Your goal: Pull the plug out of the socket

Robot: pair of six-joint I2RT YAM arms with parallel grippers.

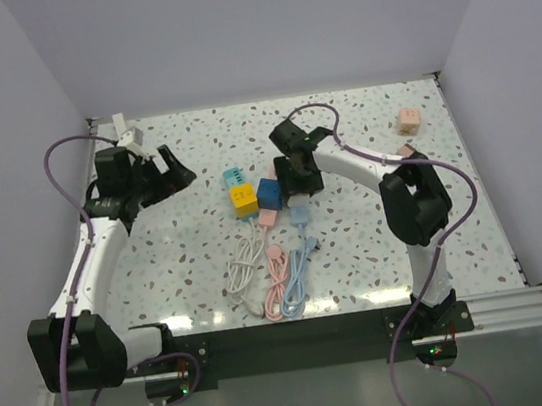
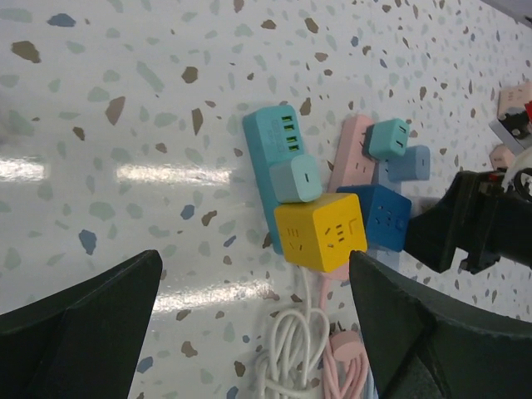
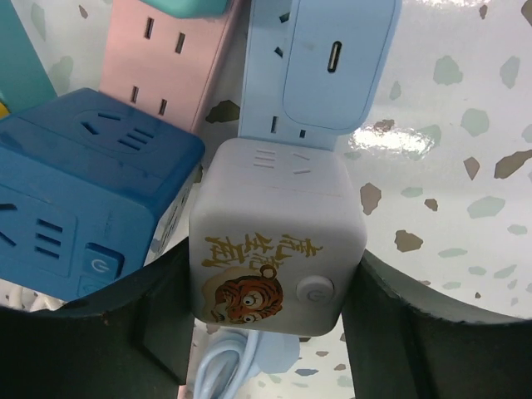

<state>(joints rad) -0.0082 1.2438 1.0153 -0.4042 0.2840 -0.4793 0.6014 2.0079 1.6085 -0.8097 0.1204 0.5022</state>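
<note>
Fingers of the right end effector (image 3: 270, 287) clamp the tiger-printed cube (image 3: 274, 208), the pale-blue strip's cable cut off below. Beyond, the pale-blue plug (image 3: 337, 58) sits in the strip (image 3: 262, 91), top out of frame. The blue cube (image 3: 83, 191) crowds the left; speckled worktop (image 3: 449, 166) lies to the right. The left end effector (image 2: 256, 278) is spread wide.

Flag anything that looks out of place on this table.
Two pink blocks sit near the far right edge, apart from the rest crowded mid-table around the yellow cube. Nothing looks spilled or broken.

The left hand (image 2: 255, 270), jaws spread wide, hangs over the speckled surface (image 2: 125, 100) near a yellow cube socket (image 2: 320, 237) touching a blue cube socket (image 2: 384, 218) and a teal strip (image 2: 264, 158).
</note>
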